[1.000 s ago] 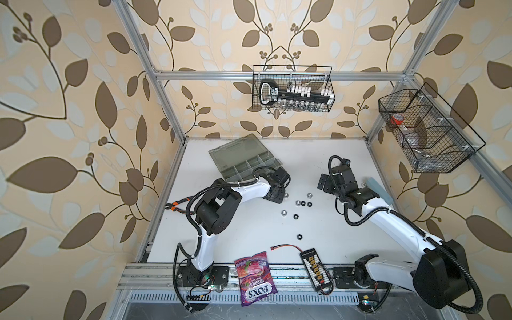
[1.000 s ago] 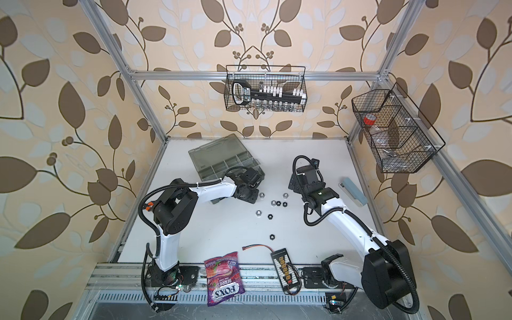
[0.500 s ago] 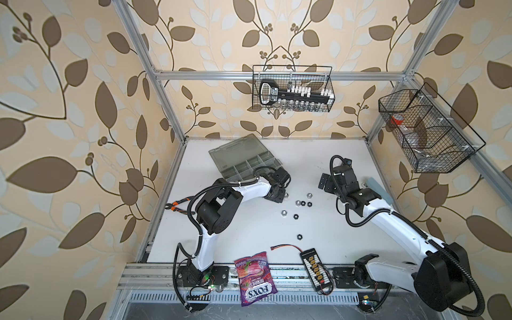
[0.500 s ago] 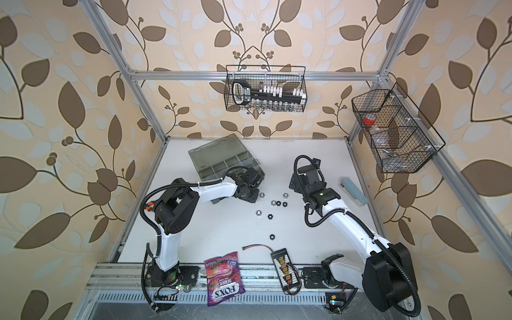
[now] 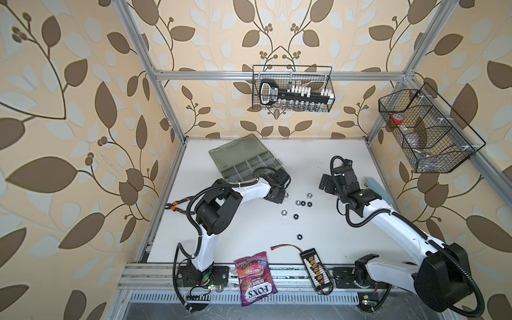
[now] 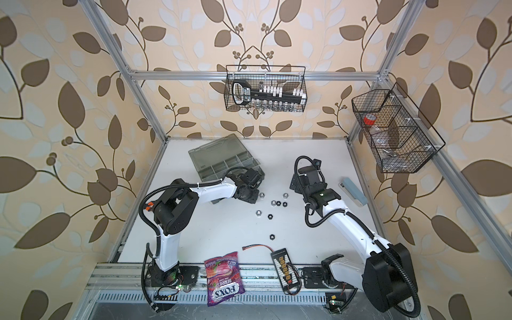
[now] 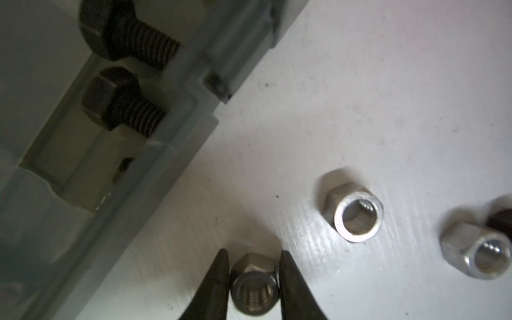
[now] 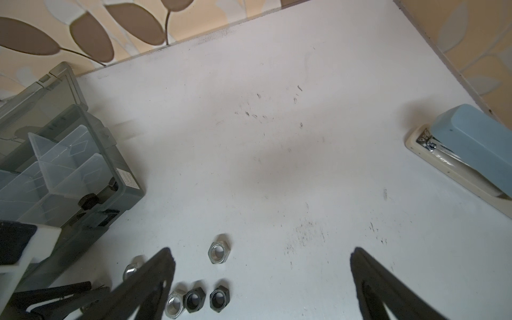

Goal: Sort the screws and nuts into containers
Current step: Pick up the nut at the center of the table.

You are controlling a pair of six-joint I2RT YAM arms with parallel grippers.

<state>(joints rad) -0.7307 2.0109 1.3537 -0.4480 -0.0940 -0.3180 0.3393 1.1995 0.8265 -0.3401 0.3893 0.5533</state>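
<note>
My left gripper is shut on a silver nut that rests on the white table, just off the front corner of the grey-green case. Two black screws lie in one container beside the case wall. In both top views the left gripper hides the held nut. Several loose nuts, silver and black, lie to its right. My right gripper hangs wide open and empty to the right of them.
A blue stapler lies by the right wall. A candy bag and a black connector board sit at the front edge. Orange-handled pliers lie at the left edge. Wire baskets hang on the walls.
The left jaws have narrowed onto the silver nut. Both arms stay nearly where they were.
</note>
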